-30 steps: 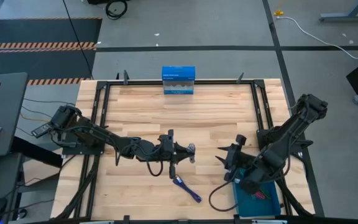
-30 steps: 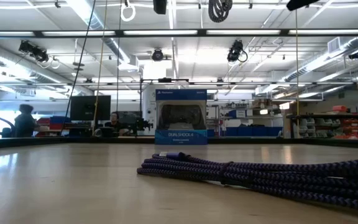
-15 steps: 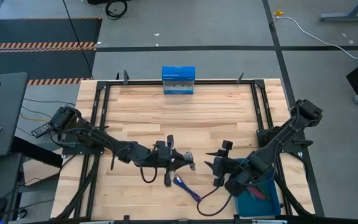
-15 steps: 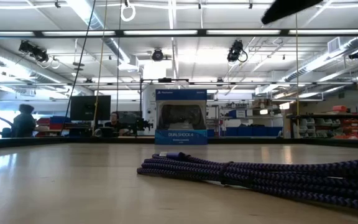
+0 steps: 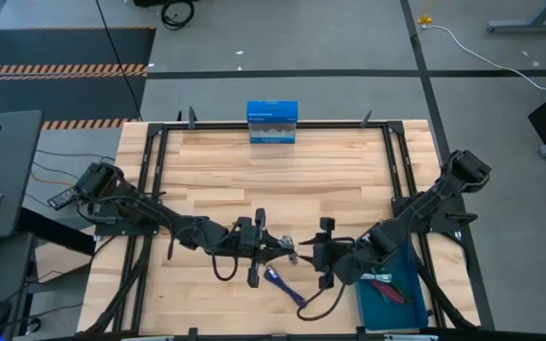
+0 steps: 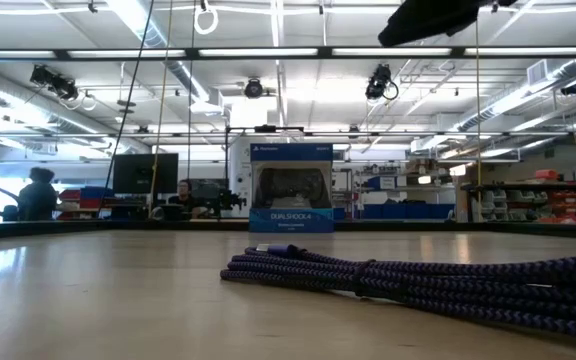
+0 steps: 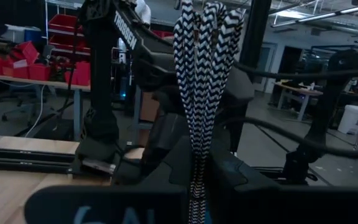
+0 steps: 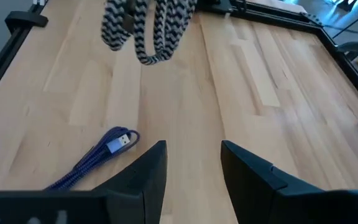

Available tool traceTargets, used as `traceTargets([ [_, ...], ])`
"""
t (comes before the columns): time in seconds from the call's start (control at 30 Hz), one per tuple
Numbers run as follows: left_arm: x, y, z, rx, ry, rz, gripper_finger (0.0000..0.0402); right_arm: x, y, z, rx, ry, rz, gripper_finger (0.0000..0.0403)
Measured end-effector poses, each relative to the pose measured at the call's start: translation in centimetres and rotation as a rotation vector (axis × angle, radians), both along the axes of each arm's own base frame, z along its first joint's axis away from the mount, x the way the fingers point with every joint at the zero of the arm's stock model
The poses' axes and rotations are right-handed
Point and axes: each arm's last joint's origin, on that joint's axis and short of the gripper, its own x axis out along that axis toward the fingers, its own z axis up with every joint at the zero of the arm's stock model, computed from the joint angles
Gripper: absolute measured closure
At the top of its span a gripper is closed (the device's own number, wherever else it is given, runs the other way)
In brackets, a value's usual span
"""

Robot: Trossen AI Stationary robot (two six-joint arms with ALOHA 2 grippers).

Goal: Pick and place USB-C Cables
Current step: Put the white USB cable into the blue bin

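A black-and-white zigzag-woven USB-C cable bundle (image 7: 201, 74) is held off the table by my left gripper (image 5: 281, 248), near the table's middle. The same bundle (image 8: 148, 28) shows in the right wrist view. My right gripper (image 8: 194, 168) stands open, close to the bundle on its right side and facing it, with nothing between its fingers. A navy braided cable (image 5: 285, 287) lies flat on the wood just nearer than both grippers, its plug (image 8: 118, 144) showing. My left gripper is shut on the zigzag cable bundle's lower end (image 7: 196, 177), pinched between its two fingers. The fingers come about level from the table's left. The bundle stands out past the fingers, its loops (image 8: 151, 56) free and clear of the table.
A blue bin (image 5: 391, 294) holding cables sits at the near right corner, under the right arm. An upright blue-and-white box (image 5: 272, 122) stands at the far edge. A dark metal frame (image 5: 396, 161) runs round the table. People sit in the room behind (image 6: 38, 190).
My right gripper has swung from above the blue bin toward the table's left, sinking and turning its wrist, and now faces the held bundle. My left gripper has carried the bundle slightly toward the near edge.
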Motion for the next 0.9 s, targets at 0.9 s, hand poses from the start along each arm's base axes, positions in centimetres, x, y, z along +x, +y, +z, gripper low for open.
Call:
traceTargets([
  [0.9, 0.0, 0.0, -0.8, 0.144, 0.077, 0.027, 0.0370, 0.6, -1.1, 0.7, 0.152, -0.131, 0.197, 0.0247],
])
